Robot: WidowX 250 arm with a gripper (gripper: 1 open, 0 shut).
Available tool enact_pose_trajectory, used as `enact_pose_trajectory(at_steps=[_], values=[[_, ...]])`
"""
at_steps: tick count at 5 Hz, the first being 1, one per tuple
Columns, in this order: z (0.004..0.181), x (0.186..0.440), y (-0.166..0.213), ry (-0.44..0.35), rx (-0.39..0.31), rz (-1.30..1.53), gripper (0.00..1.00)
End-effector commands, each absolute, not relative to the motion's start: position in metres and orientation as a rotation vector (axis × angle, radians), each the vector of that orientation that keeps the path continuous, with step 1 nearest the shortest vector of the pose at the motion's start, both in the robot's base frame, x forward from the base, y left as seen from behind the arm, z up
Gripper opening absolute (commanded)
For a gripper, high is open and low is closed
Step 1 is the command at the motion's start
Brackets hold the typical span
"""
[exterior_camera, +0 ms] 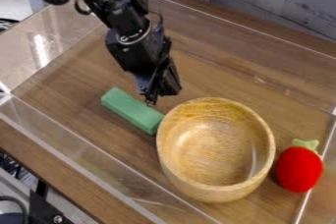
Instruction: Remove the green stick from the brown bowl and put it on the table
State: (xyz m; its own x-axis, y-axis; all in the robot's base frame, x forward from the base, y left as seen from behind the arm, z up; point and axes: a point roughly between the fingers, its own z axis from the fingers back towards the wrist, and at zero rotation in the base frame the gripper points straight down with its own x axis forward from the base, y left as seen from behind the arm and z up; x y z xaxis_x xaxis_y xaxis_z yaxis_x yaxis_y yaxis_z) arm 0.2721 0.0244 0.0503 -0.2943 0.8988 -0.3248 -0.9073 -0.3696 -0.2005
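Observation:
The green stick point(132, 110) lies flat on the table point(243, 66), just left of the brown bowl point(165, 138), with its near end close to the rim. The bowl is upright with nothing inside it. My gripper point(149, 96) hangs from the dark arm just above the back edge of the stick's near end, close to the bowl's back left rim. Its fingers are drawn close together with nothing between them. Whether the tips touch the stick cannot be made out.
A red strawberry-shaped toy point(298, 167) stands right of the bowl, against the right wall. Low clear acrylic walls point(73, 154) enclose the tabletop. Bare wood stretches behind the bowl and to the left of the stick.

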Motion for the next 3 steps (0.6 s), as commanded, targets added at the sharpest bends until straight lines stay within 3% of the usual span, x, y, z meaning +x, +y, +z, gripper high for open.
enact_pose_trajectory(at_steps=[1, 3], values=[[0.0563, 0.2776, 0.0244, -0.001, -0.477, 1.882, 1.00], [0.0498, 0.2700, 0.0209, 0.012, -0.450, 1.877, 1.00]])
